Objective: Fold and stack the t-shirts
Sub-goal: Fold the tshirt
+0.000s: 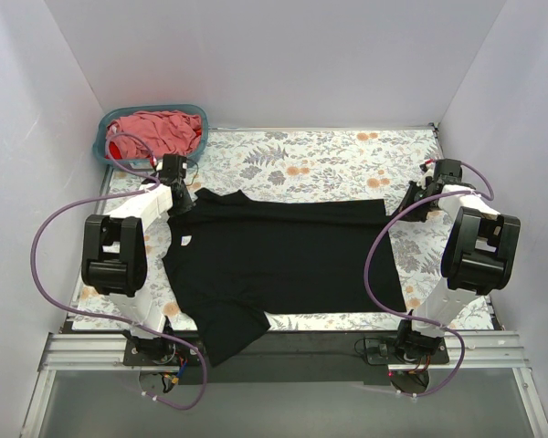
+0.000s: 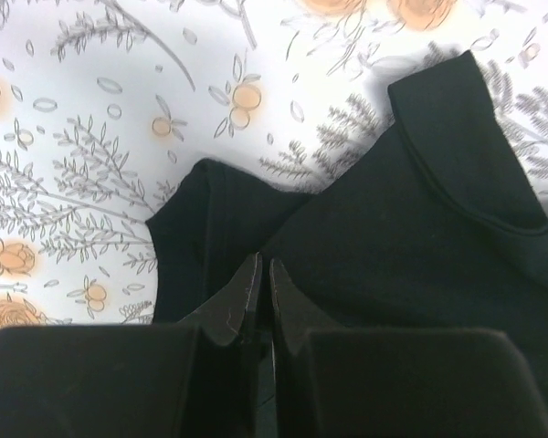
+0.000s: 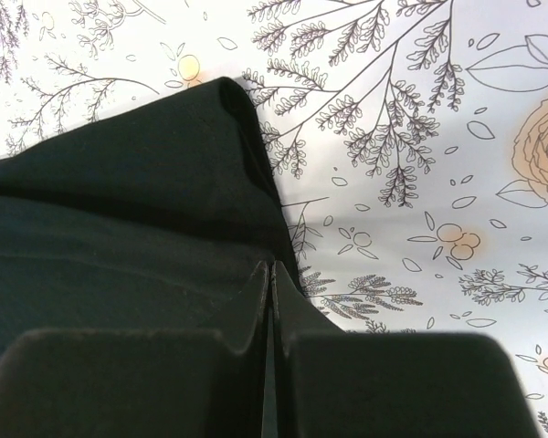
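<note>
Jaws clenched both sides: left gripper point(image 2: 263, 270) pinches black t-shirt point(image 1: 283, 260) at far-left shoulder, right gripper point(image 3: 270, 272) at far-right hem corner. Cloth looks light, limp; best gripped at corners/edges.

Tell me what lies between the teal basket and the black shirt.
Top view: between teal basket and black shirt lies floral tablecloth, crossed by the left arm's wrist. No garment there.
</note>
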You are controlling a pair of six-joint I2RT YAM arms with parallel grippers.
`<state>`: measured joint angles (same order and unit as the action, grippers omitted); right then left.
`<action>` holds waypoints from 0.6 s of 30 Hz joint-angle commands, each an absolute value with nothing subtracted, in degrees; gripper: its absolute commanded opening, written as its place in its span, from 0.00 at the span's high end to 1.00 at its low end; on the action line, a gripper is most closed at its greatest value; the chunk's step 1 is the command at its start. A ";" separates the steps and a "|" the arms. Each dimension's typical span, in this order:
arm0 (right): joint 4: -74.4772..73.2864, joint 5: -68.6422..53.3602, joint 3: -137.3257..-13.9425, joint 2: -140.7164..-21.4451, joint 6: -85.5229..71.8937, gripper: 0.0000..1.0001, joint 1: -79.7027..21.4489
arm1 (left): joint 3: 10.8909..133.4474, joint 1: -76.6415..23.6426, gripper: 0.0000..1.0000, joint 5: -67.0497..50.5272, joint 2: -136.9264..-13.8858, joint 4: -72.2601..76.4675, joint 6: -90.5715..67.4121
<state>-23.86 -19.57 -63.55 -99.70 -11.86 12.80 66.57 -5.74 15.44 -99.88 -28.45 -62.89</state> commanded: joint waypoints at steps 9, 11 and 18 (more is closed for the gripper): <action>-21.36 -17.84 -61.62 -99.76 -11.78 0.99 13.27 | 62.23 -5.36 1.00 14.15 -95.09 -27.77 -64.95; -21.27 -17.84 -61.00 -99.93 -11.86 0.99 13.18 | 61.44 -5.36 1.00 14.85 -95.45 -27.42 -65.21; -21.27 -20.13 -60.12 -98.35 -11.51 0.72 12.66 | 61.96 -5.36 0.83 14.24 -96.51 -27.60 -66.62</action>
